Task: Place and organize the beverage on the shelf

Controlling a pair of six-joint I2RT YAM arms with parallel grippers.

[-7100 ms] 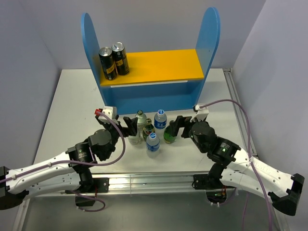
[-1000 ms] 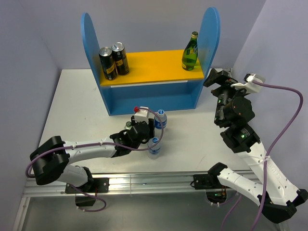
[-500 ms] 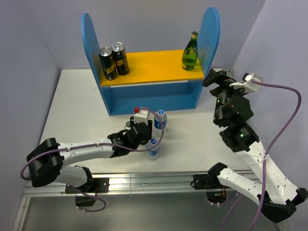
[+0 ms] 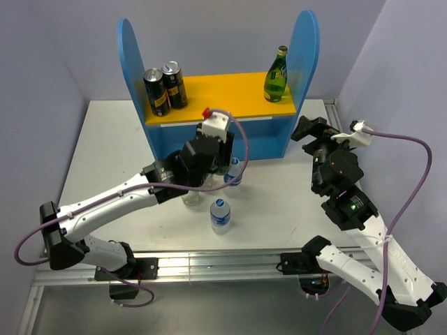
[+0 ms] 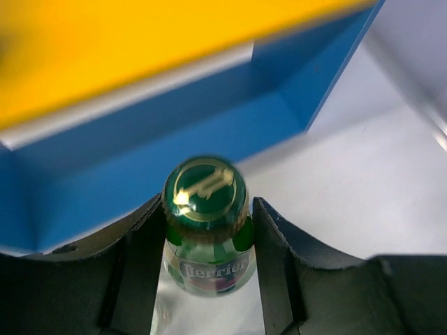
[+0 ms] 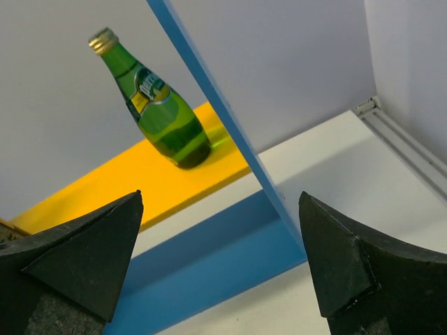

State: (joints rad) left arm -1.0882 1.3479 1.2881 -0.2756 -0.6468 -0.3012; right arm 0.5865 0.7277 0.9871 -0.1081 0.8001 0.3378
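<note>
Gripper L [image 5: 207,209] clamped on green bottle [image 5: 207,269] neck, near shelf [image 5: 105,42], gripper R [image 6: 220,209] wide open, empty

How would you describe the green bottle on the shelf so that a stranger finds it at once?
Find the big blue shelf and its orange-yellow upper board. At the board's right end, beside the side panel, stands a green bottle with a gold cap. It stands alone; the two dark cans are at the left end.

Two green bottles [image 4: 277,73] [image 5: 207,230] – two water bottles [image 4: 220,213] [image 4: 234,172] – two cans [image 4: 155,91] [image 4: 174,84] – one shelf [image 4: 230,94]
</note>
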